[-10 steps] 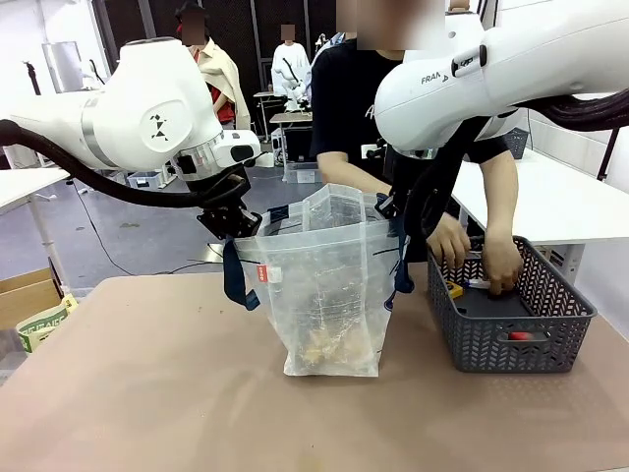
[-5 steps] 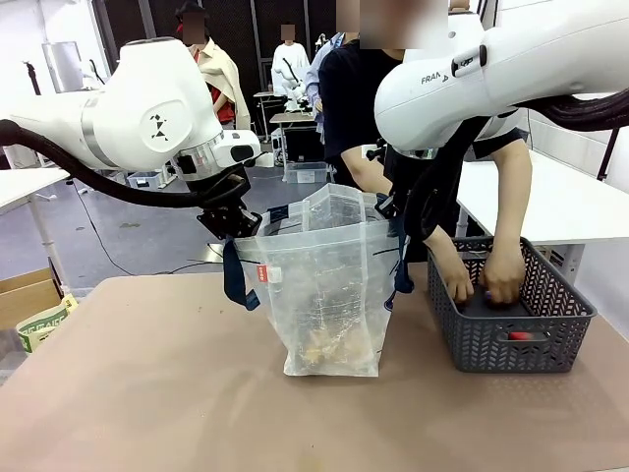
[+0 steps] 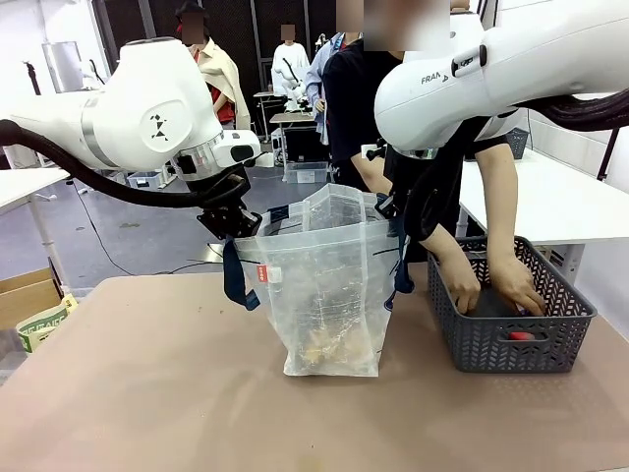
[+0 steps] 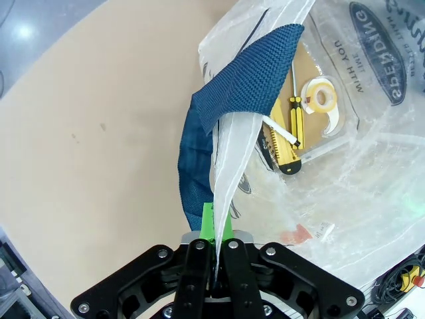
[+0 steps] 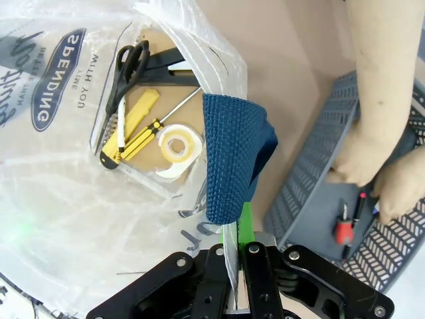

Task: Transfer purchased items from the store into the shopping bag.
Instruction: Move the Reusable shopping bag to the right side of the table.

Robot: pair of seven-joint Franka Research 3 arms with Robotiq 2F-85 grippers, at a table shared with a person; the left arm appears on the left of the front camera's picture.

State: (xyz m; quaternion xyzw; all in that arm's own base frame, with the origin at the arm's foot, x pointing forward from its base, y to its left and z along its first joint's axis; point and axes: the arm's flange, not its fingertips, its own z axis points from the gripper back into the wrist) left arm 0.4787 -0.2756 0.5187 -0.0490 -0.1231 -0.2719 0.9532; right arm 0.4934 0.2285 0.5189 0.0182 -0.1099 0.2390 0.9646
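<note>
The translucent shopping bag [image 3: 324,285] stands upright mid-table, its mouth held wide. My left gripper [image 3: 236,231] is shut on the bag's left rim beside a navy handle [image 4: 246,80]; in the left wrist view the gripper [image 4: 216,222] pinches the thin plastic edge. My right gripper [image 3: 393,211] is shut on the right rim, and the right wrist view shows this gripper [image 5: 238,232] next to the other navy handle [image 5: 232,159]. A purchased item [image 5: 149,126], a card pack with scissors, a yellow screwdriver and tape, lies inside the bag. The store, a dark grey basket [image 3: 491,344], stands to the right.
Across the table a person has both hands [image 3: 462,290] down in the basket. A small red-handled tool [image 5: 343,229] lies on the basket floor. A cardboard box [image 3: 25,295] sits off the table's left edge. Bare tabletop [image 3: 147,393] stretches in front of the bag.
The person's hands have gone deeper into the basket, the right one sliding toward its far right side. Both grippers and the bag have stayed put.
</note>
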